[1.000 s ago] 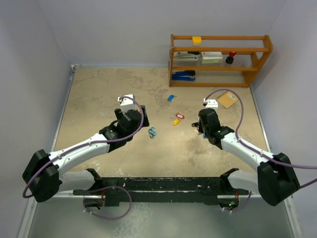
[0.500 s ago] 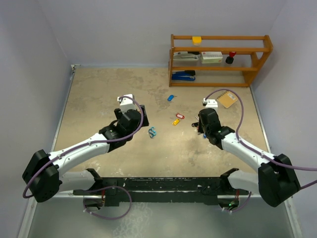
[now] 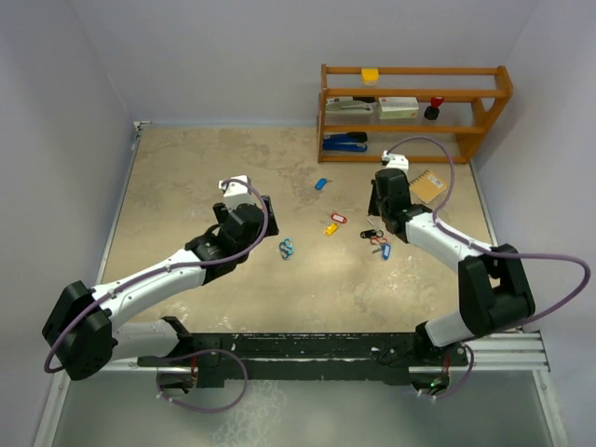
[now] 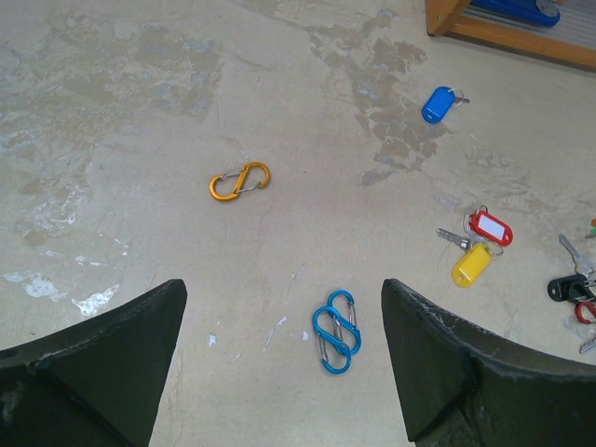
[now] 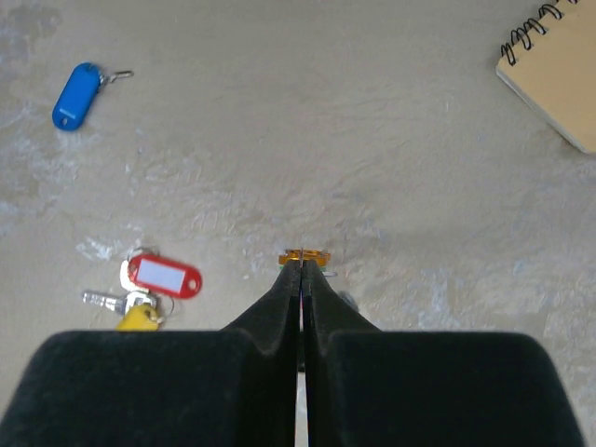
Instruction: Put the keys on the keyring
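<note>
My right gripper point(image 3: 374, 220) point(image 5: 302, 265) is shut on a small orange keyring point(image 5: 303, 257), seen edge-on at the fingertips with a green sliver under it. A black-tag key, a red clip and a blue-tag key lie just near of it; I cannot tell if they are attached. A red-tag key point(image 3: 338, 219) point(image 5: 163, 277) and a yellow-tag key point(image 3: 330, 229) point(image 4: 471, 264) lie together mid-table. A blue-tag key point(image 3: 320, 183) point(image 4: 438, 104) lies farther back. My left gripper point(image 3: 264, 223) point(image 4: 281, 289) is open and empty, above two blue clips point(image 4: 335, 331).
An orange figure-eight clip point(image 4: 239, 181) lies ahead and left of the left gripper. The blue clips also show in the top view point(image 3: 286, 248). A wooden shelf point(image 3: 414, 112) with a stapler stands at the back right. A spiral notebook point(image 3: 428, 186) point(image 5: 554, 65) lies before it.
My right gripper has pulled back toward the shelf, still shut, and the black-tag key, red clip and blue-tag key now show on the table near of it. The left arm has barely moved.
</note>
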